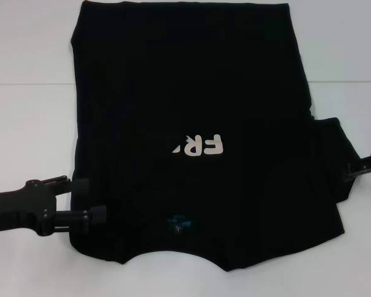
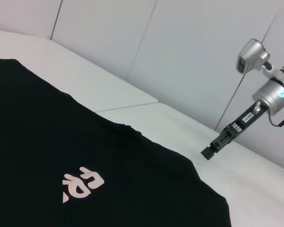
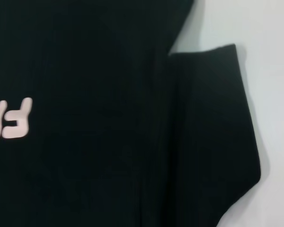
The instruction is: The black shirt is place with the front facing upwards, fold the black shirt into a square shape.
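The black shirt [image 1: 191, 93] lies flat on the white table, collar toward me. Its left side is folded in over the chest, so the white print [image 1: 201, 145] reads only partly. The blue neck label [image 1: 178, 221] shows near the collar. My left gripper [image 1: 89, 200] is open at the shirt's folded left edge, with its fingers over the cloth. My right gripper [image 1: 352, 170] hovers just off the spread right sleeve [image 1: 331, 161]. The left wrist view shows the shirt [image 2: 47, 142], the print [image 2: 83, 182] and the right gripper [image 2: 209, 152] above bare table. The right wrist view shows the sleeve [image 3: 213, 118].
White table [image 1: 25, 124] surrounds the shirt on the left, right and near side. The shirt's hem reaches the far edge of the head view. Pale wall panels [image 2: 180, 47] stand behind the table in the left wrist view.
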### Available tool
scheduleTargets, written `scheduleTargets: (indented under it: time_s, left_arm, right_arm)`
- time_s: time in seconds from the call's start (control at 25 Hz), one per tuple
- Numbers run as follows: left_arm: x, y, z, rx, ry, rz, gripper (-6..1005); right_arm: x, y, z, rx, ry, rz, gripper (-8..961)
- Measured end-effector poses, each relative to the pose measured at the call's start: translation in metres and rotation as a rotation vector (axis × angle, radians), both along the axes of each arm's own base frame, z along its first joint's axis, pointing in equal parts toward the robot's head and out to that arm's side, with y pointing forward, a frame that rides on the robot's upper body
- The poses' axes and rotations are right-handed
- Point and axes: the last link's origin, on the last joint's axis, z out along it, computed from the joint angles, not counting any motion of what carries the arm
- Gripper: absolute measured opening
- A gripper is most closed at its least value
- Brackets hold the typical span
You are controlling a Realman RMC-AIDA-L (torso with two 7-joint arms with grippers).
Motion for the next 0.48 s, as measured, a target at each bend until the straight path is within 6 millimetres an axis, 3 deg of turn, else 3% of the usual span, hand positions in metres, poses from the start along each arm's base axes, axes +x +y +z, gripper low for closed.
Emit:
scheduleTargets:
  time_s: [0.48]
  left_arm:
    - [0.000, 0.000, -0.001, 0.002, 0.015, -0.018, 938]
  right_arm:
    - [0.005, 0.006, -0.016, 0.045, 0.063, -0.024, 944]
